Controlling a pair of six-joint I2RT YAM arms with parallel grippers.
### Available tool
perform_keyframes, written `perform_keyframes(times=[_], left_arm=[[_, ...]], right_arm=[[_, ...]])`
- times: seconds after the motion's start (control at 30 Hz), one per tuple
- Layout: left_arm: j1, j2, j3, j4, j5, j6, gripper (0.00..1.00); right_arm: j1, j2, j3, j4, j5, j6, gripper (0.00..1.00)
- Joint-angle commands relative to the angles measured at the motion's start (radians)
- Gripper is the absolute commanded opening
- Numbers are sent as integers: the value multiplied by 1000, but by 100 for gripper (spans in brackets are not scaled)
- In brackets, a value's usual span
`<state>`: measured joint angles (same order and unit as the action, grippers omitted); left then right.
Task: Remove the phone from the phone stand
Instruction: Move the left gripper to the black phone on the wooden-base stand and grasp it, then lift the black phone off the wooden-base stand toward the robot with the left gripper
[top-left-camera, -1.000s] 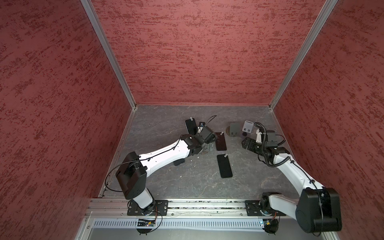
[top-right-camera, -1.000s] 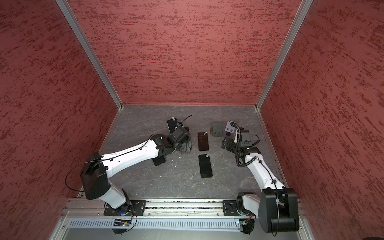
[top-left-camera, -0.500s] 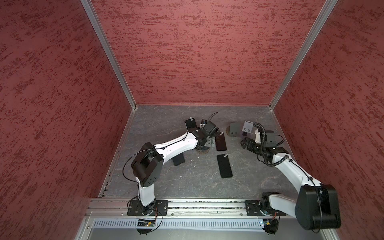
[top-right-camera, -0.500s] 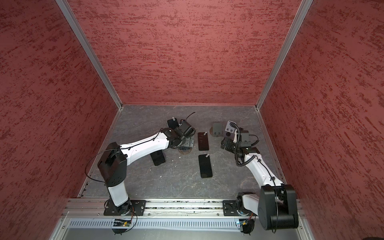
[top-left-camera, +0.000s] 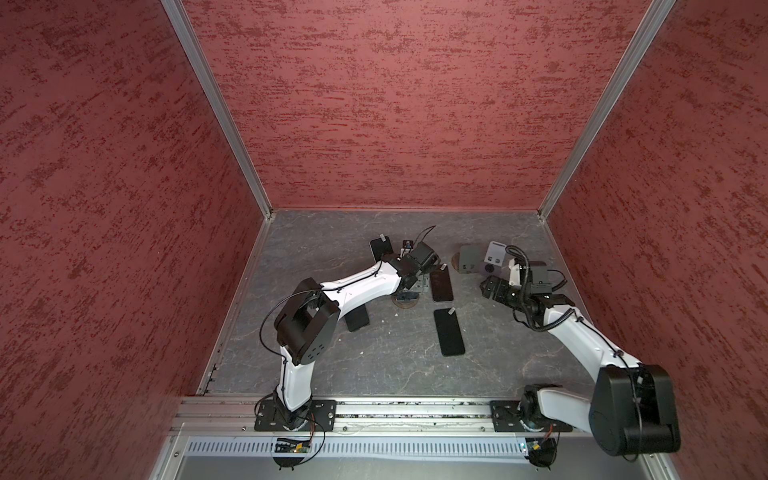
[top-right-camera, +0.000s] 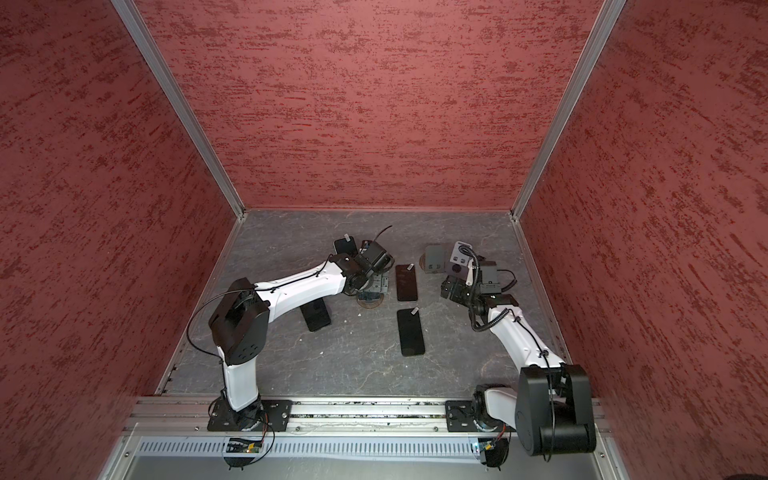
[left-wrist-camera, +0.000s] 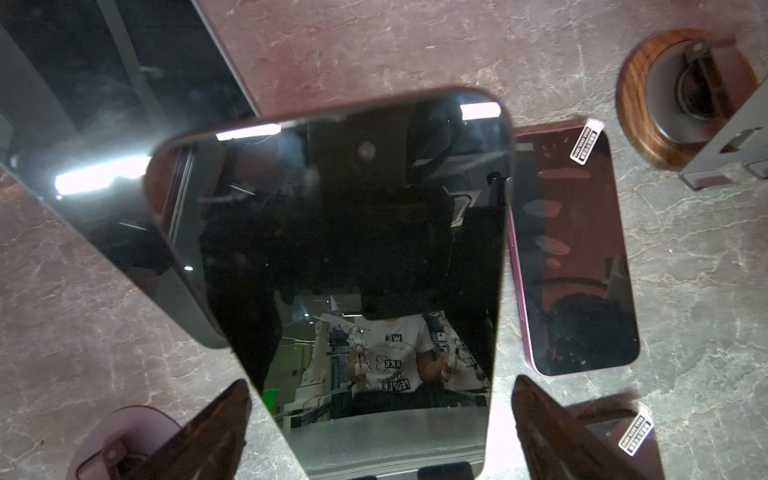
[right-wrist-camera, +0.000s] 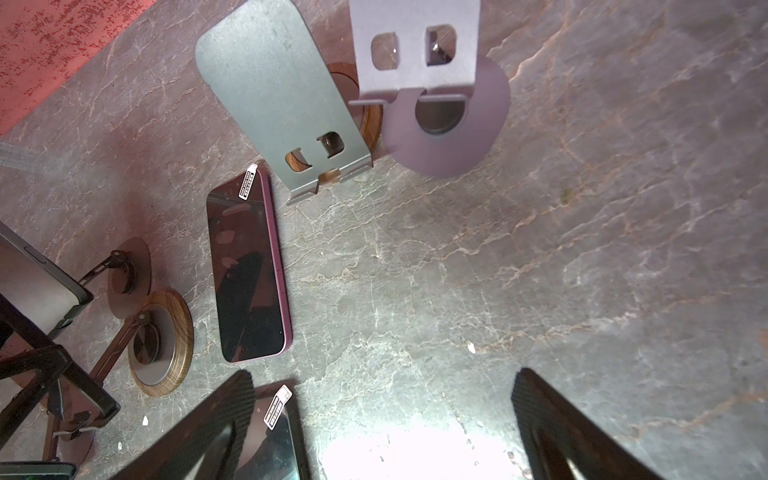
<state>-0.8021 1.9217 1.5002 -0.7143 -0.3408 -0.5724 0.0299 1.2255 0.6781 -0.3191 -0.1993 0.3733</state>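
Phone (left-wrist-camera: 345, 270) seemingly between left hand (left-wrist-camera: 380, 384) fingers (left-wrist-camera: 216, 424)

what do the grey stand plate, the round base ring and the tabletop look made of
Grey stand plate: probably sheet metal, matte; thin, bent lip, punched holes. Round base ring: wood or wood-look veneer; brown grain lines. Tabletop: stone or stone-print laminate, grey with pale veins; cannot tell which.
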Motion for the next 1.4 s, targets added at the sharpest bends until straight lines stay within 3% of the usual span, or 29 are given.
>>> perform_keyframes(times=[0.0,0.73,1.37], left_arm=[[12,17,22,14,-6,-11,92],[29,4,-11,52,3,25,63],[4,-109,-80,153,-12,95,60]], right_arm=[[4,7,-14,23,-12,-9,99],[3,18,-15,17,-12,-6,99],[3,42,-8,15,-11,-5,99]])
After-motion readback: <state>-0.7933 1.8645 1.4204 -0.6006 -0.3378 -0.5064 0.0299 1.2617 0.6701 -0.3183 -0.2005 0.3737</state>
